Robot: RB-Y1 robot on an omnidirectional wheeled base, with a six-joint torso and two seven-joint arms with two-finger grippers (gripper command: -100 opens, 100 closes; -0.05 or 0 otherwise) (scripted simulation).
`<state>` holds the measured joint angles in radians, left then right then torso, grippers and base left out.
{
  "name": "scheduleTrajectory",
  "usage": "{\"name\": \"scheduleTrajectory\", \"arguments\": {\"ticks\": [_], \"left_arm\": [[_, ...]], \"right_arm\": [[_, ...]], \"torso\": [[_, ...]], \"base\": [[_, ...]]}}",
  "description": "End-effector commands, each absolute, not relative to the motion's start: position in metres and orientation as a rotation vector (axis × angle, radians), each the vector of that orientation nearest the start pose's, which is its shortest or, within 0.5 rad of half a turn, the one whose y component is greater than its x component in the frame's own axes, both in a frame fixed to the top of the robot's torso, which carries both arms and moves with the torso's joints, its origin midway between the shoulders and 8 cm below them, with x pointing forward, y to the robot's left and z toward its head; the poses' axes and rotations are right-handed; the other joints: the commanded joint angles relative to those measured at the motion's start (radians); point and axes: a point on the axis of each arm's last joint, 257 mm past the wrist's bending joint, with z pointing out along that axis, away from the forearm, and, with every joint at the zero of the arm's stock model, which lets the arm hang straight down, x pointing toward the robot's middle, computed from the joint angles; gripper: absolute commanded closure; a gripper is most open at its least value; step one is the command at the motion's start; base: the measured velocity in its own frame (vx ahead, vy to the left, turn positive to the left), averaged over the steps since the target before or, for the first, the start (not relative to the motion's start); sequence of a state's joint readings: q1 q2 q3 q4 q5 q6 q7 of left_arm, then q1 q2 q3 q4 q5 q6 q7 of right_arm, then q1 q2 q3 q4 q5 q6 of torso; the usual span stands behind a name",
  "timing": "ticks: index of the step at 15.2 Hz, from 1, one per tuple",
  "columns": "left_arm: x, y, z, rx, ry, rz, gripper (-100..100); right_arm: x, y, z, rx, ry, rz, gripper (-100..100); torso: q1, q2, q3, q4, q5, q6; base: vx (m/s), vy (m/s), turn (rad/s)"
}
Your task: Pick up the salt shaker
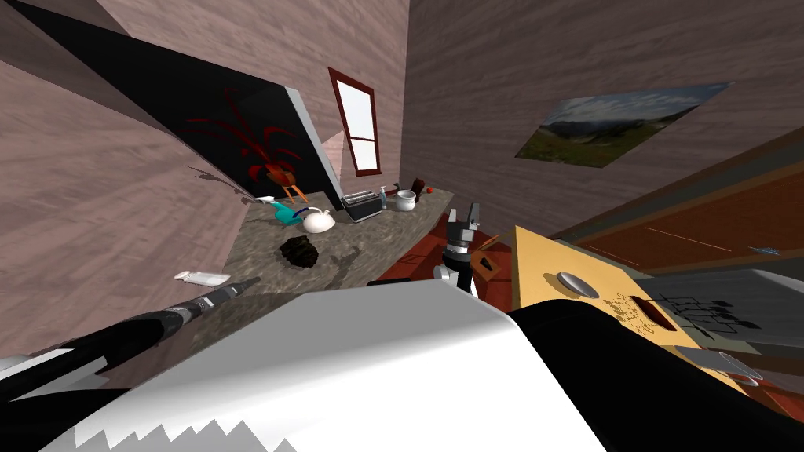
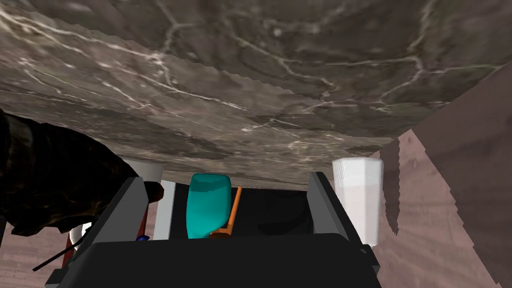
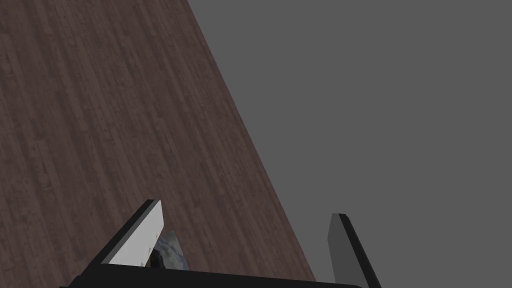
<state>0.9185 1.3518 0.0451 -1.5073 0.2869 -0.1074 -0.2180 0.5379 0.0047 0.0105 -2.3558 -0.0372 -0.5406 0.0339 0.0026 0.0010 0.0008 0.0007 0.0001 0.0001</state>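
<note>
The left arm is reaching low across the marbled countertop (image 1: pixel 259 263), and the left gripper (image 2: pixel 225 177) is holding its two fingers spread wide, pinching nothing. The salt shaker (image 2: pixel 357 197), a plain white faceted piece, is sitting just outside one finger, right alongside it, at the counter's edge where the wall (image 2: pixel 450 175) is meeting the stone. Whether that finger is actually touching it is hard to call from this angle. From the head camera it is showing as a small white shape just beside the arm's tip. A dark lumpy object (image 2: pixel 45 185) is crowding the other finger's outer side. Farther along the counter, a teal container (image 2: pixel 207 205) is showing in the gap between the fingers, with a white teapot (image 1: pixel 318 222) and a toaster (image 1: pixel 361 206) sitting beyond. The right gripper (image 1: pixel 465 213) is standing raised off the counter's end, fingers parted as well, gripping nothing.
</note>
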Motion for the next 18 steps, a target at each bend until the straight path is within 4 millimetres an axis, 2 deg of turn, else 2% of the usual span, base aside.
{"name": "scheduleTrajectory", "arguments": {"ticks": [1,2,3,7,11,15,16,18], "left_arm": [[0.22,0.654,-0.313,-0.585,2.267,0.122,-100],[0.218,0.657,-0.31,-0.582,2.266,0.117,-100],[0.218,0.657,-0.311,-0.583,2.267,0.12,100],[0.218,0.657,-0.311,-0.583,2.267,0.121,100],[0.211,0.67,-0.302,-0.576,2.268,0.117,100],[0.209,0.674,-0.299,-0.574,2.27,0.119,100],[0.202,0.688,-0.298,-0.645,2.262,0.146,-100],[0.194,0.701,-0.298,-0.716,2.253,0.177,-100]], "right_arm": [[0.318,-0.28,0.053,0.606,0.535,1.309,0],[0.318,-0.28,0.053,0.606,0.535,1.309,0],[0.318,-0.28,0.053,0.606,0.535,1.308,0],[0.318,-0.28,0.053,0.606,0.535,1.308,0],[0.318,-0.28,0.053,0.606,0.535,1.308,0],[0.318,-0.28,0.053,0.606,0.535,1.308,0],[0.318,-0.28,0.053,0.606,0.535,1.308,0],[0.318,-0.28,0.053,0.606,0.535,1.309,0]], "torso": [[0.0,0.0,0.0,0.0,0.0,0.0],[0.0,0.0,0.0,0.0,0.0,0.0],[0.0,0.0,0.0,0.0,0.0,0.0],[-0.001,-0.001,0.0,0.0,0.0,0.0],[-0.003,-0.002,-0.001,0.0,-0.001,-0.001],[-0.002,-0.002,-0.001,0.0,-0.001,0.0],[-0.002,-0.002,-0.001,0.0,-0.001,0.0],[-0.002,-0.002,-0.001,0.0,-0.001,0.001]], "base": [[-0.013,0.016,-0.046],[-0.009,0.01,-0.026],[0.0,0.0,0.0],[0.0,0.0,0.0],[0.019,-0.023,0.07],[0.009,-0.012,0.031],[0.004,-0.013,-0.188],[0.0,-0.005,-0.226]]}}
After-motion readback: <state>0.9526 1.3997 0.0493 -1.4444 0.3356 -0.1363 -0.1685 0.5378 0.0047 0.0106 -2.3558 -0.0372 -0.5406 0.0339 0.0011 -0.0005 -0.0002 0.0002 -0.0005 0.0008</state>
